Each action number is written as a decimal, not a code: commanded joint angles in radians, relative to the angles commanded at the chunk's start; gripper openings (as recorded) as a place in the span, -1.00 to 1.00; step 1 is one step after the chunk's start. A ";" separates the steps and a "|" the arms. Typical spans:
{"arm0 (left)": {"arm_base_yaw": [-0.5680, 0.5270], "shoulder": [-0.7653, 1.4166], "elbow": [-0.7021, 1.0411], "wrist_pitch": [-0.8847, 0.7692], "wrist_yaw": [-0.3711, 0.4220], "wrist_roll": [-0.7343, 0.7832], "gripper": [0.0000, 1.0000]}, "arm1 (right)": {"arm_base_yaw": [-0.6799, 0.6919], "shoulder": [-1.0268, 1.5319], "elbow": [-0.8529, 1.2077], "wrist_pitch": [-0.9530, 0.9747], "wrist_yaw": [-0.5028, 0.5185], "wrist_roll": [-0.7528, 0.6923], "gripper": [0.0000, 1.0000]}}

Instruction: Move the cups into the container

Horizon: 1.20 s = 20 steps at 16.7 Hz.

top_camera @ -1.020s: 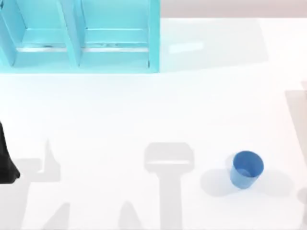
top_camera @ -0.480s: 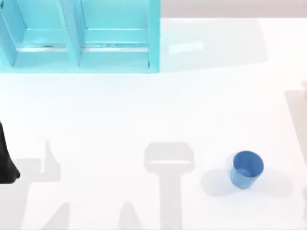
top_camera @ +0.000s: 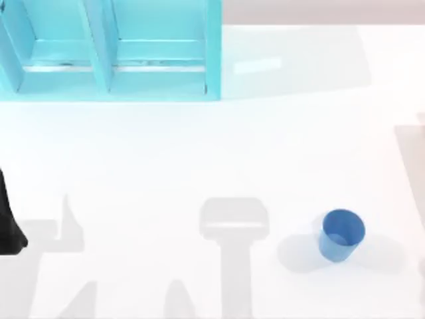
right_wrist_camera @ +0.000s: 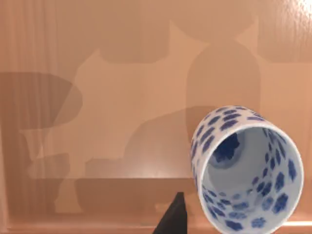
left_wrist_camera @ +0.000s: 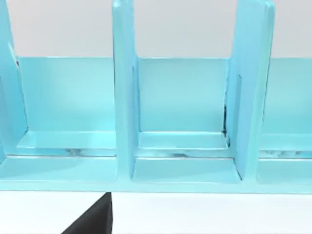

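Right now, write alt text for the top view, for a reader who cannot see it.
A plain blue cup stands upright and alone on the white table, toward the lower right. A light blue container with upright dividers sits at the upper left, and a dark part of the left arm shows at the left edge.

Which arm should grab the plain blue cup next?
Probably right: the blue cup stands upright on the table's right half, while the left arm sits at the far left edge, facing the container.
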 joint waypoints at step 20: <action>0.000 0.000 0.000 0.000 0.000 0.000 1.00 | -0.011 0.010 0.255 -0.254 0.001 -0.006 1.00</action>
